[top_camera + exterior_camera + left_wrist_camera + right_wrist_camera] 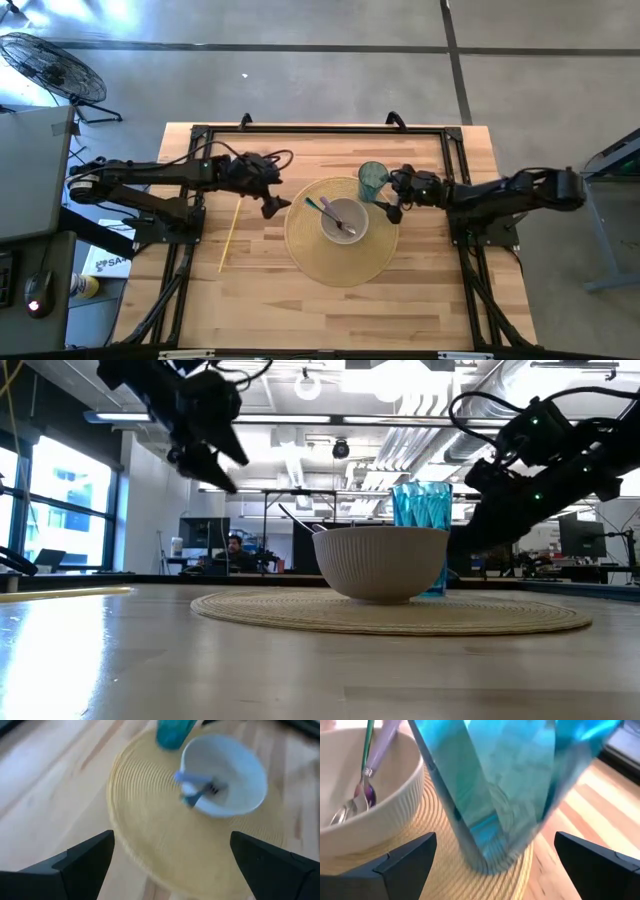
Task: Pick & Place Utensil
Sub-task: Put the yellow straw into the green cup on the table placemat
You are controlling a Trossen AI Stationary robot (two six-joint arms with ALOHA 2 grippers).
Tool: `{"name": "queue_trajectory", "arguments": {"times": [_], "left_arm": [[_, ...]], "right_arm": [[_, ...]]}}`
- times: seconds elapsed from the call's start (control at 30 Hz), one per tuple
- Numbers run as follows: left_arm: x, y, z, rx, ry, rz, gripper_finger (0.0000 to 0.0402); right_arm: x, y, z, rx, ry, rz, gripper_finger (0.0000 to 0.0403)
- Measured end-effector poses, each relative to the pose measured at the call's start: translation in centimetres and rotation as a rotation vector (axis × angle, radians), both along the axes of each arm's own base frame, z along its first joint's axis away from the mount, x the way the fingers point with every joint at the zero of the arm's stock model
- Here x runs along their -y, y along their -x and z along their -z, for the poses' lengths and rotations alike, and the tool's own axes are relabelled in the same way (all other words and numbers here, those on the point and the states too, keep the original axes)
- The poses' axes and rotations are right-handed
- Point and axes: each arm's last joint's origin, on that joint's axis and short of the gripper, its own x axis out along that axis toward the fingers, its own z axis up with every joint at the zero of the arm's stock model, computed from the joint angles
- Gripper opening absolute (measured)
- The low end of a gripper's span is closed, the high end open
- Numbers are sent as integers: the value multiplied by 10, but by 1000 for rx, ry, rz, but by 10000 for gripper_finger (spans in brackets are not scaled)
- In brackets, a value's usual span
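A white ribbed bowl (343, 221) stands on a round woven placemat (340, 262) in the middle of the table. Two utensils (367, 775), one with a green handle and one with a lilac handle, lie in the bowl, heads at its bottom and handles leaning on its far-left rim (315, 205). A blue-green tumbler (373, 180) stands on the mat's far right part. My left gripper (272, 206) hovers open above the mat's left edge, pointing at the bowl (225, 775). My right gripper (393, 205) is open just right of the tumbler (505, 785), touching nothing.
A thin yellow stick (230, 235) lies on the bare wood left of the mat. Black frame rails (320, 130) run along the table's far edge and sides. Bare wood lies near of the mat (330, 315).
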Motion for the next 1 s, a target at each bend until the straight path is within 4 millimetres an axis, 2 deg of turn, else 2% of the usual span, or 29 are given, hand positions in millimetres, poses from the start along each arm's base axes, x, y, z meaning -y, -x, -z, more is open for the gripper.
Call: {"name": "queue_trajectory", "arguments": {"times": [0.17,0.5,0.7,0.8,1.0], "left_arm": [[2,10,9,-133,105,-84,392],[8,40,14,-473,356,-325,392],[11,57,21,-643,452,-550,392],[12,62,30,-678,475,-613,392],[13,67,62,-695,512,-655,392]], "right_arm": [[-2,5,-4,-2,-39,18,399],[-5,18,-14,-9,-57,78,399],[-5,23,-23,36,-49,110,398],[-6,25,-24,37,-51,112,398],[-6,26,-22,22,-76,124,398]]}}
